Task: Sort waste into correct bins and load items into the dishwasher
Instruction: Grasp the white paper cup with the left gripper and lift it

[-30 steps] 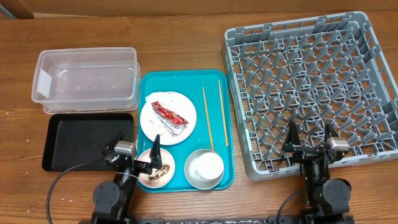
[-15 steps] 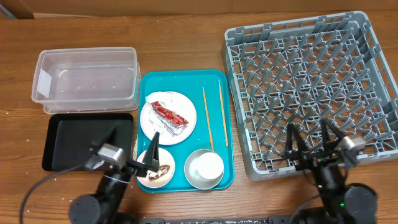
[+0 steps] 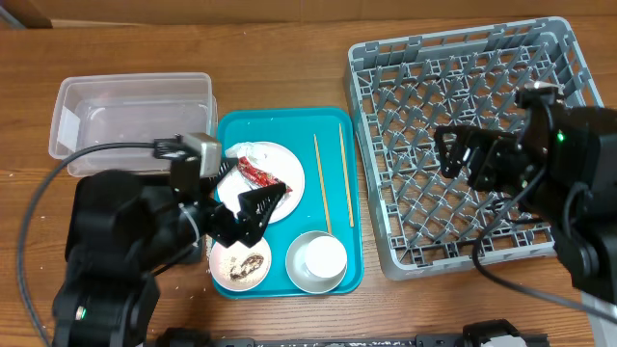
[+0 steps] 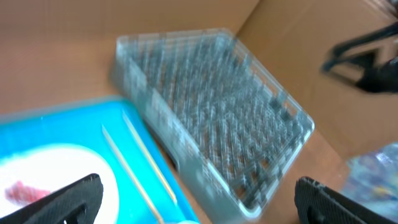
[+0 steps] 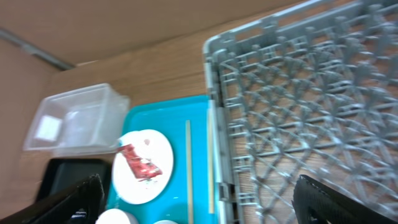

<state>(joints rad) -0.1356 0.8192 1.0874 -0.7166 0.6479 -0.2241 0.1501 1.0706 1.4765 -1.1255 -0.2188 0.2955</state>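
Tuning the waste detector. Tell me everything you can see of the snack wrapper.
The snack wrapper is a crumpled, foil-like piece, red and silver. It lies flat and diagonal on the round white plate, which sits in the teal tray. In the overhead view the left gripper hovers over its lower end with the jaws apart and hides part of it. Whether they touch cannot be told.

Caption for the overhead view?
Grippers open: left gripper over the plate with the wrapper, right gripper over the grey dish rack, nothing loaded.
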